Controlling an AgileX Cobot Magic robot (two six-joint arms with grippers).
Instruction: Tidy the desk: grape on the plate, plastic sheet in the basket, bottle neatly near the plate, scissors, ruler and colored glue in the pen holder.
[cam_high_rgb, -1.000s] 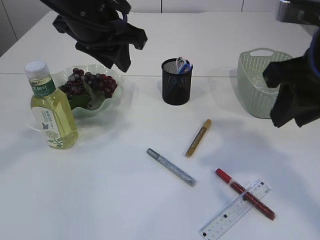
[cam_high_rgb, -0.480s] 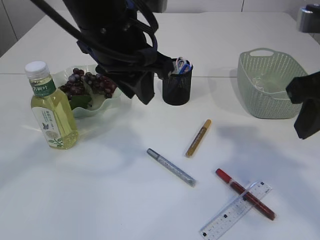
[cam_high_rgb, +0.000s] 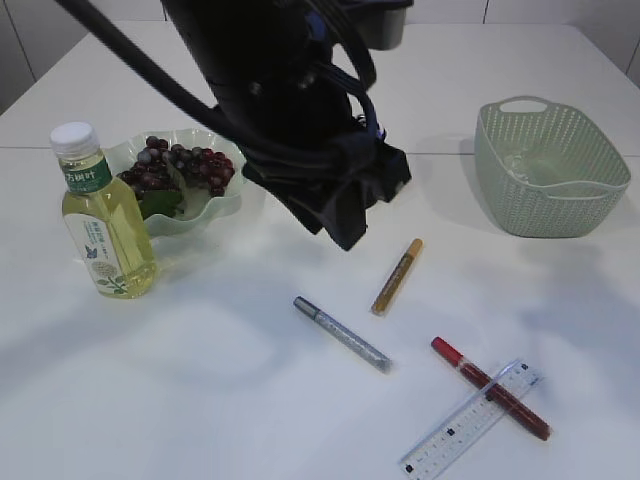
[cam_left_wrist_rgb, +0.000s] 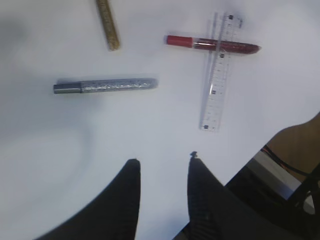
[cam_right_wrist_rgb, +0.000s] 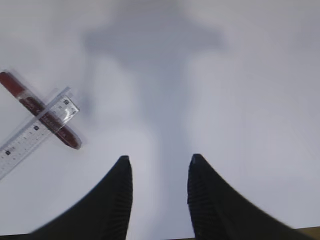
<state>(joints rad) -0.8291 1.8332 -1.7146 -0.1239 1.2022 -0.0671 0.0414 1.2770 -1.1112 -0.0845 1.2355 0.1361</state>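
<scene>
Grapes (cam_high_rgb: 178, 166) lie on the pale green plate (cam_high_rgb: 228, 202), with the yellow bottle (cam_high_rgb: 103, 215) upright beside it. A gold glue pen (cam_high_rgb: 397, 276), a silver one (cam_high_rgb: 342, 334) and a red one (cam_high_rgb: 490, 388) lie on the table; the clear ruler (cam_high_rgb: 470, 420) lies across the red pen. My left gripper (cam_high_rgb: 345, 235) hangs open and empty above the table's middle, and its arm hides the pen holder and scissors. The left wrist view shows the left gripper (cam_left_wrist_rgb: 162, 160), silver pen (cam_left_wrist_rgb: 105, 86), red pen (cam_left_wrist_rgb: 212, 44) and ruler (cam_left_wrist_rgb: 219, 75). My right gripper (cam_right_wrist_rgb: 157, 159) is open and empty over bare table right of the red pen (cam_right_wrist_rgb: 40, 112).
A green mesh basket (cam_high_rgb: 550, 165) stands at the back right with something clear inside. The table's front edge and a chair or furniture show in the left wrist view (cam_left_wrist_rgb: 290, 165).
My left arm has swung right and forward over the table's middle, covering the pen holder. My right arm has drawn back out of the exterior view.
</scene>
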